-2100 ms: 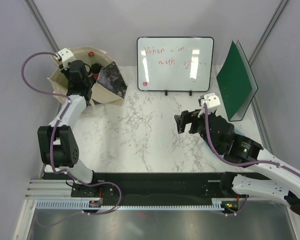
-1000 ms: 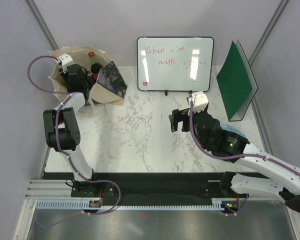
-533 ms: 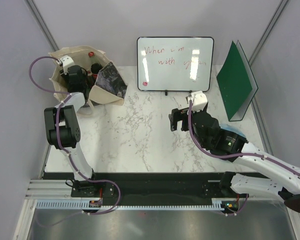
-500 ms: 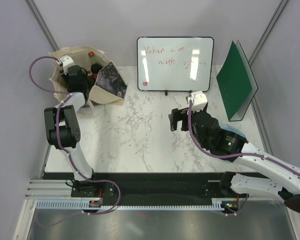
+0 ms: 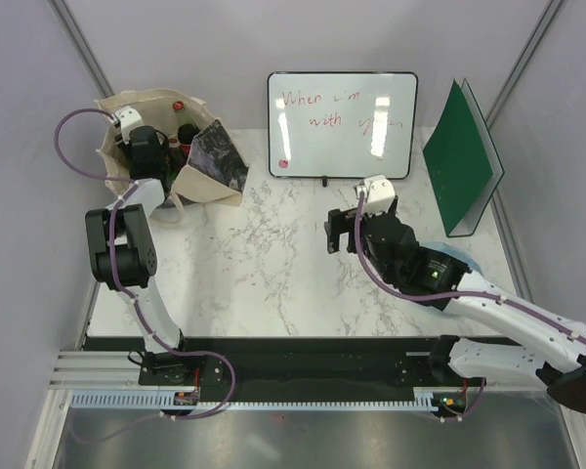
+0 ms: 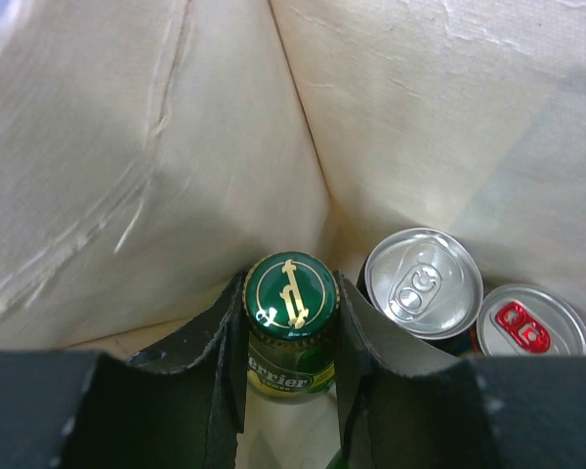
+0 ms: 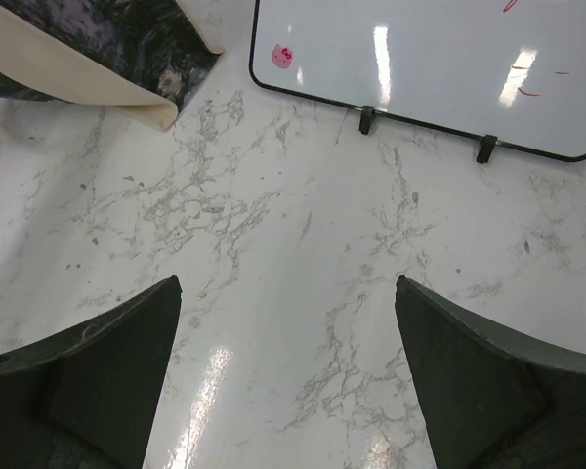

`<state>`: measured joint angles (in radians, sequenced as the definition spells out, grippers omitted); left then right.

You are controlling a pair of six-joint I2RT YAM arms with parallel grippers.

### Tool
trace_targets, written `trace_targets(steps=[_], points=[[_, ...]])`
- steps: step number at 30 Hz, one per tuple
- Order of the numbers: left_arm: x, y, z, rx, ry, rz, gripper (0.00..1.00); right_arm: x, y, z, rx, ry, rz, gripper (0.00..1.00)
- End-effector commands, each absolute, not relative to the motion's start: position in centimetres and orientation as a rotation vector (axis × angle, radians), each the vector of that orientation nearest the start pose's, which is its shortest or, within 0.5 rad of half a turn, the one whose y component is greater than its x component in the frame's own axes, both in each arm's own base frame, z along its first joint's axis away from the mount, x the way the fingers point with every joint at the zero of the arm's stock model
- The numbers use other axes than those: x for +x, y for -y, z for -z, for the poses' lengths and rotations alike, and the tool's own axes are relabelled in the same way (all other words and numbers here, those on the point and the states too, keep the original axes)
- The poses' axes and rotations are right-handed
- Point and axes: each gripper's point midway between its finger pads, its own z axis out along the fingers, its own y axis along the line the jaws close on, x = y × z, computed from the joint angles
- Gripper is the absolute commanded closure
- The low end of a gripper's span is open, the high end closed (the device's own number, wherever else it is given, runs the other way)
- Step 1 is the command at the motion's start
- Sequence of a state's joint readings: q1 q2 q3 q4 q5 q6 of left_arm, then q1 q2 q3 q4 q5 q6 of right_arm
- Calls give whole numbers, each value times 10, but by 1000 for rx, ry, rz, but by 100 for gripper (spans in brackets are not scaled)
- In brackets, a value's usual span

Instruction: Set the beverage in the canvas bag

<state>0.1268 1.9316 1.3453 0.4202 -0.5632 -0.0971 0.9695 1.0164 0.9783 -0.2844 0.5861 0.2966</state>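
Note:
The canvas bag (image 5: 207, 183) stands open at the table's far left, beige with a black print on its side. My left gripper (image 5: 148, 149) is down inside it. In the left wrist view the bag's cloth walls (image 6: 176, 147) surround my left gripper (image 6: 290, 285), whose jaws press both sides of the gold-marked green cap of a green glass bottle (image 6: 291, 290). Two cans stand beside it, a silver-topped one (image 6: 423, 293) and one with a red tab (image 6: 532, 327). My right gripper (image 5: 340, 233) is open and empty over the bare marble mid-table, and it shows the same in the right wrist view (image 7: 288, 293).
A whiteboard (image 5: 342, 125) on small feet stands at the back centre and shows in the right wrist view (image 7: 430, 59). A green folder (image 5: 459, 171) stands upright at the back right. A red cap (image 5: 178, 105) and a dark bottle top (image 5: 188, 132) show inside the bag.
My left arm reached forward and down while its gripper stayed in the bag. My right gripper moved left and a little farther from the bases, staying open.

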Motion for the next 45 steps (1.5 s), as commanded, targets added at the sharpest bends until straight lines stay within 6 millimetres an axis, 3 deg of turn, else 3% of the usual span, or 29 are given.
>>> trace_targets(steps=[1, 4, 9, 12, 13, 18, 19, 22, 32, 34, 41, 45], points=[[574, -158, -316, -594, -1250, -354, 98, 267, -248, -291, -223, -1821, -416, 2], [578, -155, -321, -554, -1231, -343, 98, 269, -255, -285, -236, -1836, -417, 2], [583, -159, -278, -570, -1329, -358, 98, 270, -257, -283, -231, -1840, -419, 2], [583, -156, -256, -591, -1401, -345, 84, 271, -257, -283, -233, -1838, -416, 2], [581, -155, -251, -593, -1415, -345, 71, 271, -257, -284, -235, -1835, -418, 2], [573, -152, -260, -577, -1424, -341, 48, 267, -253, -287, -228, -1826, -434, 2], [572, -151, -261, -575, -1430, -339, 40, 266, -252, -290, -223, -1820, -440, 2], [565, -145, -259, -569, -1470, -313, 33, 263, -249, -290, -214, -1817, -448, 2], [542, -133, -256, -604, -1547, -276, 30, 254, -238, -298, -203, -1789, -485, 2], [537, -128, -245, -615, -1588, -269, 30, 252, -236, -302, -193, -1781, -491, 2], [523, -111, -233, -624, -1696, -273, 24, 246, -230, -308, -201, -1778, -509, 2], [515, -103, -250, -607, -1708, -307, 22, 243, -225, -315, -201, -1780, -503, 2]])
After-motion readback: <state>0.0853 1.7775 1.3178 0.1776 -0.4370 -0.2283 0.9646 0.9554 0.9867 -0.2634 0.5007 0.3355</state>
